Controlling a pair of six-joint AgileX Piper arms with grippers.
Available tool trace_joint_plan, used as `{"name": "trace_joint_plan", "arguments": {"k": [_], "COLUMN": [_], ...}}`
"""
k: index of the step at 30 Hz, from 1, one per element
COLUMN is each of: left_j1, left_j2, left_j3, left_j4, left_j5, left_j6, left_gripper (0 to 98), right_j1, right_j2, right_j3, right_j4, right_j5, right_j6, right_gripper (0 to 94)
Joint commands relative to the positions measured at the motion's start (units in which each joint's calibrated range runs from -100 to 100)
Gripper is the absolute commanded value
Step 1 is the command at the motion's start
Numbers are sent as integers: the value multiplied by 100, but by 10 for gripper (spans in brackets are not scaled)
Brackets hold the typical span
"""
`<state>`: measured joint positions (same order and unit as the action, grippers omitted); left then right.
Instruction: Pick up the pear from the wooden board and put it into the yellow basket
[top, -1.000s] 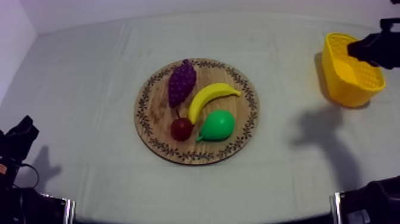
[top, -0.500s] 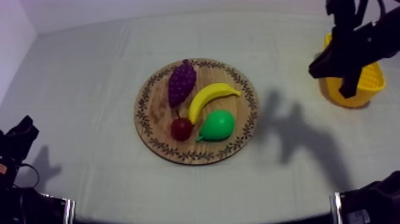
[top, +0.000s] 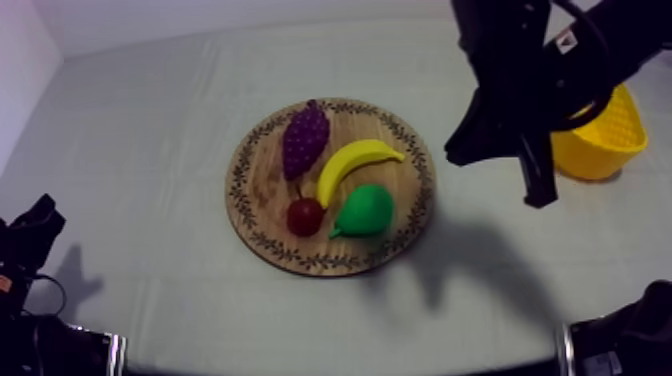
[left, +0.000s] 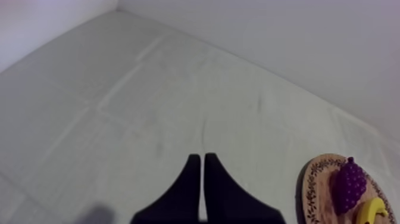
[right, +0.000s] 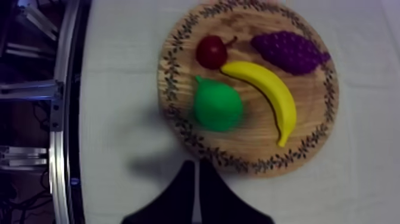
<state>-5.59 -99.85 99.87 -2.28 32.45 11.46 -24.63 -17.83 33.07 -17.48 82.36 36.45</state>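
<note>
While the right hand hangs closed and empty, the pear lies just ahead of it on the wooden board.

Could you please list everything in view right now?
cloth: 1, grey-white, covering the table
wooden board: 1, brown with patterned rim, mid-table
bunch of grapes: 1, purple, on the board's far side
banana: 1, yellow, across the board's middle
pear: 1, green, on the board's near side
small red fruit: 1, red, on the board beside the pear
yellow basket: 1, yellow, table's far right
left hand: 1, black, shut, over bare cloth
right hand: 1, black, shut, above the cloth beside the board
</note>
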Motion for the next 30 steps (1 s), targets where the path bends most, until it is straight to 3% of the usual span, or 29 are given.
{"name": "trace_joint_plan", "arguments": {"k": [1, 8, 13, 21, 25, 30], "left_j1": [-2, -2, -2, -2, -2, -2], "left_j2": [2, 2, 2, 2, 2, 2], "left_j3": [2, 2, 2, 2, 2, 2], "left_j4": [0, 0, 0, 0, 0, 0], "left_j5": [5, 5, 5, 5, 5, 5], "left_j6": [0, 0, 0, 0, 0, 0], "left_gripper": [1, 1, 1, 1, 1, 1], "right_j1": [-255, -508, -527, -530, -503, -477], "right_j2": [88, 377, 436, 475, 478, 459], "right_j3": [-86, -190, -105, 92, 187, 324], "right_j4": [35, 198, 467, 663, 600, 517], "right_j5": [-18, -310, -711, -1106, -1227, -1454], "right_j6": [-28, -81, -272, -221, -115, -55], "right_gripper": [10, 12, 23, 254, 354, 415]}}
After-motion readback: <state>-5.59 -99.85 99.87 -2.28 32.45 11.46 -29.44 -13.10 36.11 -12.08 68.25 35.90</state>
